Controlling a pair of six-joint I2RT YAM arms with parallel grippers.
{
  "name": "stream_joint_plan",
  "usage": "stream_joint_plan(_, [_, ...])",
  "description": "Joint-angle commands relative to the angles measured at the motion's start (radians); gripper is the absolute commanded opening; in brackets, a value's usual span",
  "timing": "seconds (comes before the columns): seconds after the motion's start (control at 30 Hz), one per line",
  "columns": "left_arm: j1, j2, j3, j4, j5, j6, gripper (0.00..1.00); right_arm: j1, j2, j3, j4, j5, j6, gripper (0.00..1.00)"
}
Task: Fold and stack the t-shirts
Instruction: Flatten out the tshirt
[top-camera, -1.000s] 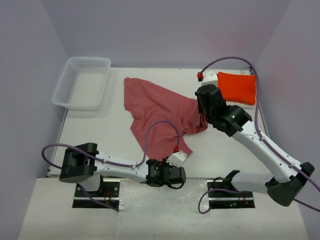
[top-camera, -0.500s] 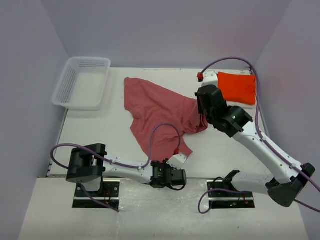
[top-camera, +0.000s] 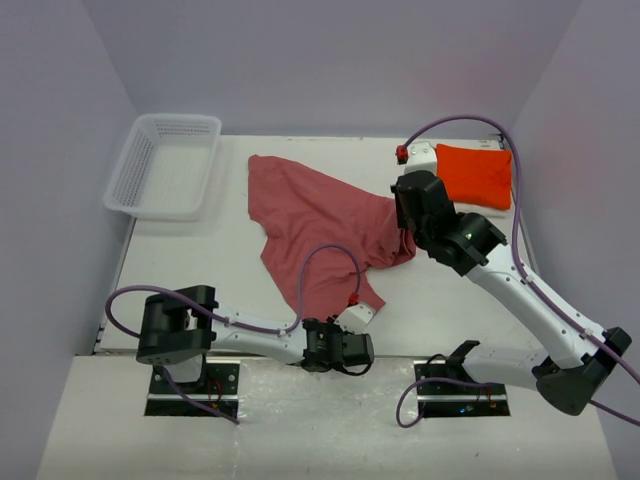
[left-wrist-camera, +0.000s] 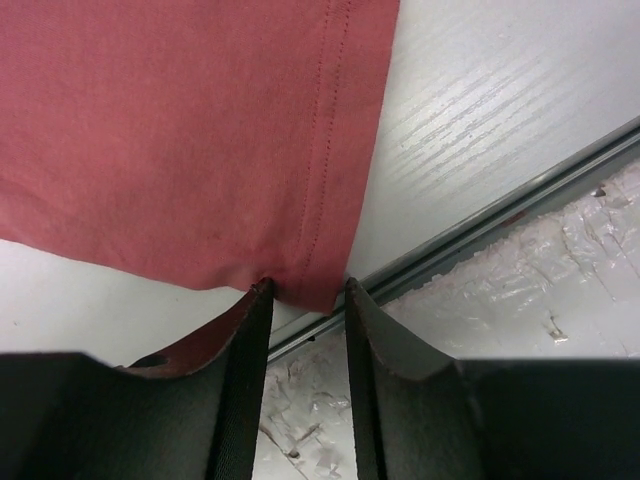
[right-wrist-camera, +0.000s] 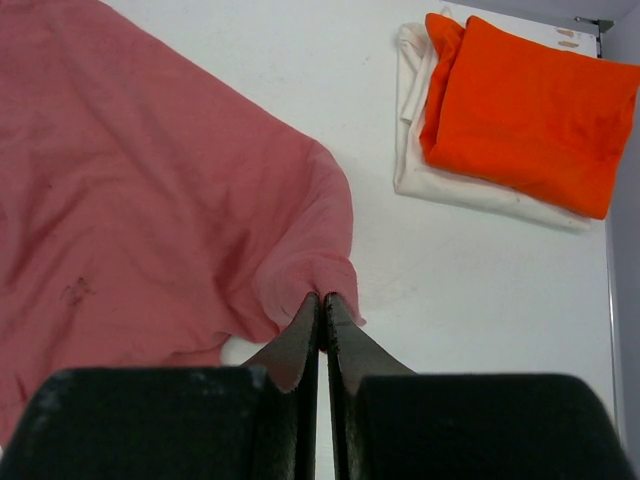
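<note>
Rose-red t-shirt (top-camera: 318, 215) — my right gripper (right-wrist-camera: 322, 298) is closed tight, pinching a fold of its edge; my left gripper (left-wrist-camera: 306, 288) stands half-open astride the hem corner.

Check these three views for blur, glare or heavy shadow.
Top view: even light, soft shadows, no glare. Left wrist view: stitching on the rose-red shirt is crisp; the left fingers are dark, slightly soft. Right wrist view: cloth and orange shirt sharp; the black right fingers show little detail.

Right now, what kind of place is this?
Probably a robot test booth, not a home: plain walls box in a white table, two robot arms are bolted at its near edge, and a rose-red t-shirt lies spread on it.
</note>
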Motion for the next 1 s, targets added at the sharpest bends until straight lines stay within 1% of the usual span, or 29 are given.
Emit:
stream_joint_plan(0.0, [0.016,0.004,-0.02,0.037,-0.013,0.014,0.35,0.001,-0.018,0.003,0.02,0.008,0.015,0.0])
stream_joint_plan(0.2, [0.025,-0.002,-0.021,0.034,-0.018,0.017,0.27,0.002,-0.005,0.007,0.019,0.01,0.015,0.0])
stream_joint_plan(0.23, [0.025,-0.003,-0.021,0.034,-0.02,0.017,0.24,0.001,-0.005,0.007,0.021,0.007,0.015,0.0])
stream_joint_plan(0.33, [0.025,-0.007,-0.021,0.031,-0.021,0.017,0.18,0.001,0.004,0.015,0.02,0.008,0.012,0.0])
stream_joint_plan(0.37, [0.025,-0.011,-0.021,0.029,-0.023,0.016,0.13,0.002,0.005,0.017,0.02,0.011,0.012,0.0])
stream_joint_plan(0.43, [0.025,-0.011,-0.02,0.019,-0.033,0.011,0.09,0.004,0.01,0.02,0.02,0.01,0.01,0.0])
stream_joint_plan(0.47, [0.025,-0.014,-0.018,0.016,-0.035,0.008,0.03,0.002,0.011,0.021,0.016,0.008,0.01,0.0])
stream_joint_plan(0.5, [0.025,-0.014,-0.017,0.005,-0.044,0.003,0.0,0.004,0.013,0.02,0.016,0.01,0.01,0.0])
stream_joint_plan(0.63, [0.025,-0.037,0.0,-0.053,-0.096,-0.027,0.0,0.005,0.013,0.021,0.016,0.013,0.009,0.0])
stream_joint_plan(0.67, [0.025,-0.061,0.009,-0.078,-0.121,-0.056,0.0,0.005,0.01,0.023,0.019,0.016,0.007,0.0])
stream_joint_plan(0.73, [0.024,-0.103,0.035,-0.194,-0.228,-0.099,0.0,0.005,0.005,0.029,0.021,0.017,0.003,0.0])
stream_joint_plan(0.77, [0.024,-0.162,0.078,-0.243,-0.271,-0.119,0.0,0.004,0.002,0.035,0.024,0.017,-0.007,0.0])
stream_joint_plan(0.8, [0.024,-0.199,0.11,-0.357,-0.37,-0.157,0.0,0.004,0.002,0.056,0.024,0.017,-0.013,0.0])
stream_joint_plan(0.83, [0.024,-0.235,0.146,-0.419,-0.424,-0.178,0.0,0.005,0.004,0.075,0.021,0.017,-0.019,0.0])
stream_joint_plan(0.87, [0.025,-0.308,0.231,-0.467,-0.47,-0.187,0.0,0.005,0.007,0.095,0.015,0.016,-0.034,0.0])
stream_joint_plan(0.9, [0.028,-0.342,0.282,-0.542,-0.556,-0.176,0.0,0.005,0.021,0.14,0.013,0.013,-0.043,0.0])
stream_joint_plan(0.93, [0.034,-0.37,0.331,-0.567,-0.593,-0.153,0.0,0.005,0.03,0.165,0.012,-0.001,-0.057,0.0])
stream_joint_plan(0.97, [0.066,-0.411,0.433,-0.584,-0.619,-0.123,0.0,0.005,0.042,0.219,0.007,-0.006,-0.086,0.0])
